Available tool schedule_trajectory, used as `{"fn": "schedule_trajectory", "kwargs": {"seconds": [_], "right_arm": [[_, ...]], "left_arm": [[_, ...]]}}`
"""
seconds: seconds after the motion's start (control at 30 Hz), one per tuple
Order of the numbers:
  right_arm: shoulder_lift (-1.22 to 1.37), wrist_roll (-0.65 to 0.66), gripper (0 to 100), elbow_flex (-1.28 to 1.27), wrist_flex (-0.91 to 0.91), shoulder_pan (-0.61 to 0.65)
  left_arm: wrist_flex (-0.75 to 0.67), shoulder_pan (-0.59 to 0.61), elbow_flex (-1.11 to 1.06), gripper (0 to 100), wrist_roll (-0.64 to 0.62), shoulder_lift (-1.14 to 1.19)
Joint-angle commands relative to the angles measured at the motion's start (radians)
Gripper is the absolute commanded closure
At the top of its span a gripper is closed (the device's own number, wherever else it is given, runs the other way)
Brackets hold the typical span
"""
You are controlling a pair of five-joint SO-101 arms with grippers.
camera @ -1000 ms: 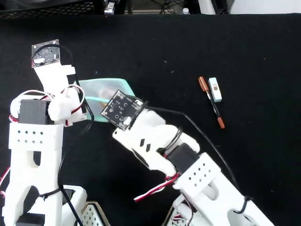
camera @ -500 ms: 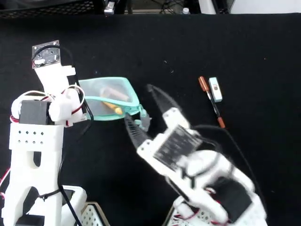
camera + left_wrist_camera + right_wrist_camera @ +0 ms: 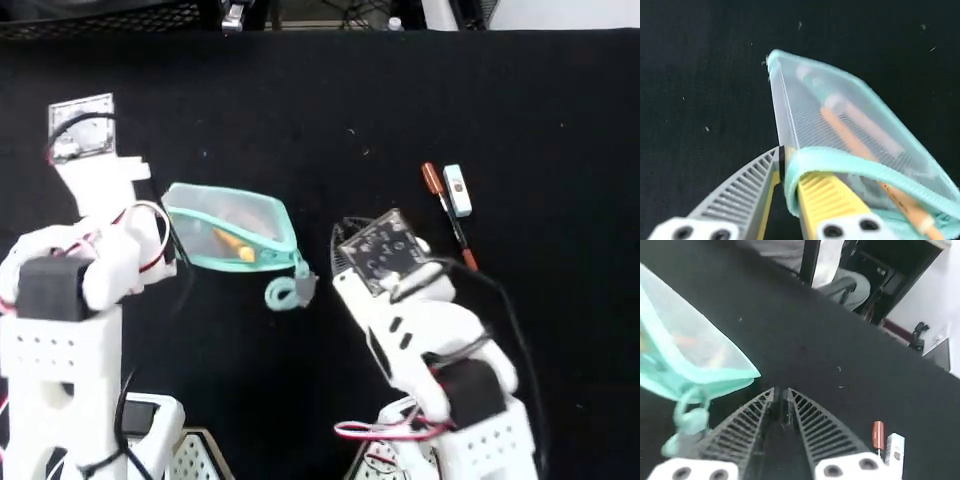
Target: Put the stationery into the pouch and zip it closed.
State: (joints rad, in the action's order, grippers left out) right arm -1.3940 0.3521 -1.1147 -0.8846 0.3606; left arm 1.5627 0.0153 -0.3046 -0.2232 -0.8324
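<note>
A: Where is the pouch?

B: The pouch (image 3: 232,232) is held up above the table (image 3: 560,110), between the two arms and closer to the left one. Through its mesh I see an orange pen (image 3: 852,144).

A: And the left gripper?

B: The left gripper (image 3: 785,162) is clenched on the pouch's teal edge, one finger on each side of it.

A: What about the right gripper?

B: The right gripper (image 3: 781,399) has its fingers pressed together and nothing is between them. It hangs above the table, just beside the teal loop (image 3: 690,416) at the pouch's corner, without touching it.

A: Is any stationery outside the pouch?

B: Yes. A loose pen (image 3: 449,218) and a white block (image 3: 457,190) lie side by side, well apart from the pouch, on the far side of the right arm.
</note>
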Motion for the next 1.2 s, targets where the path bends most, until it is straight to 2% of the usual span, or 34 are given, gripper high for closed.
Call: {"fn": "schedule_trajectory", "kwargs": {"seconds": [0.0, 0.1, 0.27, 0.4, 0.5, 0.67, 0.8, 0.93, 1.17], "right_arm": [[0.001, -0.003, 97.6, -0.140, 0.161, 0.061], [-0.001, -0.003, 97.6, -0.205, 0.219, 0.126], [0.004, -0.005, 97.6, -0.130, 0.256, 0.203], [0.058, -0.087, 97.6, -0.056, 0.281, 0.206], [0.147, -0.118, 97.6, -0.012, 0.278, 0.206], [0.156, -0.115, 97.6, 0.076, 0.141, 0.112], [-0.001, -0.114, 97.6, 0.148, -0.035, 0.029], [-0.183, -0.069, 97.6, 0.156, -0.133, -0.049], [-0.340, -0.064, 97.6, 0.039, -0.199, -0.104]], "left_arm": [[-0.003, -0.039, 0.027, 97, 0.008, -0.038], [-0.057, -0.068, -0.031, 97, 0.006, -0.015], [-0.097, -0.074, -0.067, 97, 0.005, 0.025], [-0.097, -0.079, -0.068, 97, 0.011, 0.015], [-0.095, -0.140, -0.068, 97, 0.012, 0.012], [-0.097, -0.180, 0.004, 97, 0.012, 0.014], [-0.094, -0.185, 0.120, 97, 0.012, 0.012], [-0.094, -0.183, 0.240, 97, 0.003, 0.025], [0.063, -0.183, 0.372, 97, -0.094, 0.026]]}}
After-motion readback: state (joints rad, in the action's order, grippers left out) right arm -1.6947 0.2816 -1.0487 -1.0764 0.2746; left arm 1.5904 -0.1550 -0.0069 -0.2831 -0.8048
